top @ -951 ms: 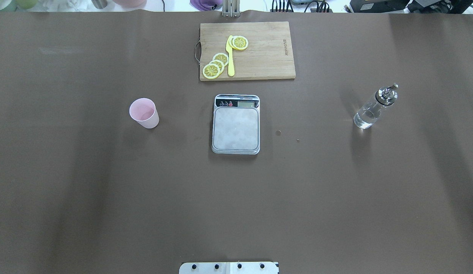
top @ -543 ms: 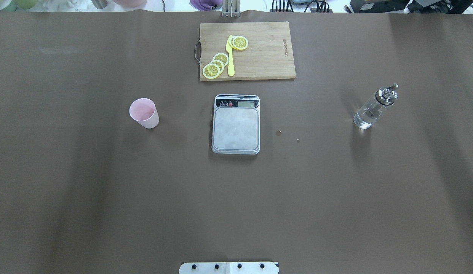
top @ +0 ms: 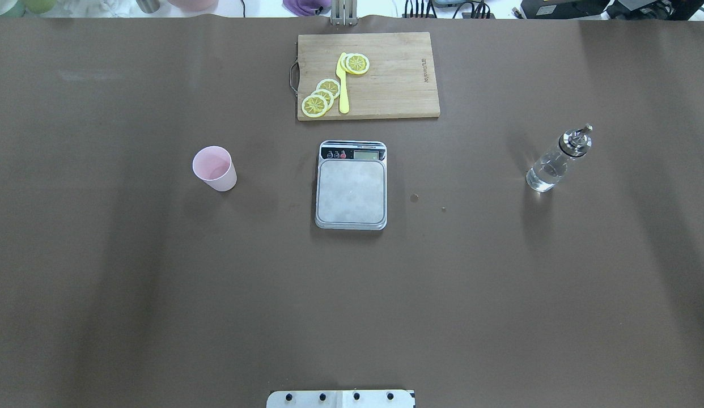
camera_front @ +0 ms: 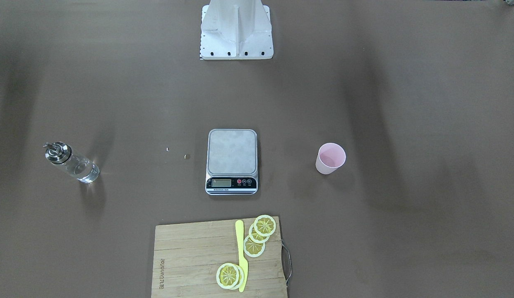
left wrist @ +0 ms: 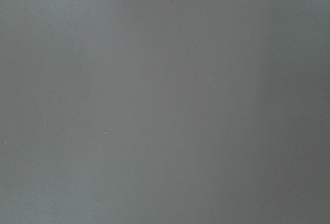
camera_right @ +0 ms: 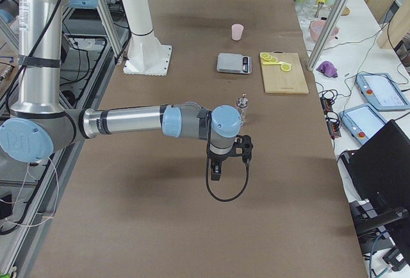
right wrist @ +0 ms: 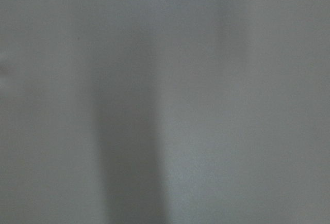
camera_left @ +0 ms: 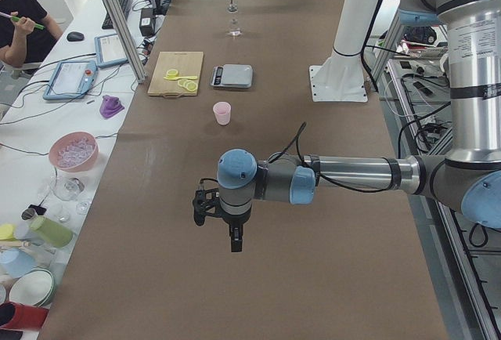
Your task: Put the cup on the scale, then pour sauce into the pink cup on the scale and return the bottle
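The pink cup (top: 214, 168) (camera_front: 330, 158) stands upright on the brown table, left of the scale in the overhead view. The scale (top: 351, 190) (camera_front: 232, 159) sits mid-table with a bare platform. The glass bottle (top: 556, 161) (camera_front: 70, 163) stands far right, with clear sauce (top: 542, 175) in its lower part. My left gripper (camera_left: 235, 242) hangs over bare table well short of the cup (camera_left: 223, 113). My right gripper (camera_right: 216, 174) hovers near the bottle (camera_right: 243, 108). I cannot tell whether either is open or shut. Both wrist views show only blank table surface.
A wooden cutting board (top: 386, 76) with lemon slices (top: 315, 105) and a yellow knife (top: 343, 85) lies behind the scale. The robot base (top: 340, 398) is at the near edge. Bowls, cups and tablets crowd a side bench (camera_left: 74, 152), where a person sits.
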{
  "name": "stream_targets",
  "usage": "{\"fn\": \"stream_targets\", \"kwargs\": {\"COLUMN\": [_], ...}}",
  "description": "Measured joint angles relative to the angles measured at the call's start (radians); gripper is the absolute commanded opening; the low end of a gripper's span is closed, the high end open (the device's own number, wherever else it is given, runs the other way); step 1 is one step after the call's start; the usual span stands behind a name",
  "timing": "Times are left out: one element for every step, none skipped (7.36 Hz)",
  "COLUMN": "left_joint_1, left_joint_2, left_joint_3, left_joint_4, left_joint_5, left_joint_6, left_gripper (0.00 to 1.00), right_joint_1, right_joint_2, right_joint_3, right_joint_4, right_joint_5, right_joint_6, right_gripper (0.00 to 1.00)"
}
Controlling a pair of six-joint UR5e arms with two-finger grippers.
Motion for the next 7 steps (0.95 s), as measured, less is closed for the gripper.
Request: {"fn": "stream_targets", "kwargs": {"left_joint_1": [0.000, 0.000, 0.000, 0.000, 0.000, 0.000, 0.002], "left_joint_2": [0.000, 0.000, 0.000, 0.000, -0.002, -0.006, -0.017], "left_joint_3": [0.001, 0.000, -0.001, -0.001, -0.001, -0.005, -0.007], "left_joint_4": [0.000, -0.001, -0.001, -0.001, 0.000, 0.001, -0.001], "left_joint_5": [0.000, 0.000, 0.000, 0.000, -0.001, -0.002, -0.003], "left_joint_6": [0.000, 0.000, 0.000, -0.001, -0.001, -0.002, -0.002], "left_gripper": [0.98, 0.98, 0.98, 0.98, 0.98, 0.98, 0.98], "right_joint_1": [0.002, 0.008, 0.016, 0.020, 0.021, 0.022, 0.022], "right_joint_2": [-0.005, -0.010, -0.011, -0.011, -0.011, -0.010, -0.010], "right_joint_3": [0.003, 0.008, 0.009, 0.007, 0.005, 0.004, 0.005], "right_joint_4": [0.000, 0.000, 0.000, 0.000, 0.000, 0.000, 0.000], "right_joint_5": [0.002, 0.002, 0.001, -0.004, -0.006, -0.008, -0.008], "right_joint_6": [0.000, 0.000, -0.001, -0.001, -0.002, -0.002, -0.002], "right_gripper": [1.00, 1.00, 1.00, 1.00, 1.00, 1.00, 1.00]}}
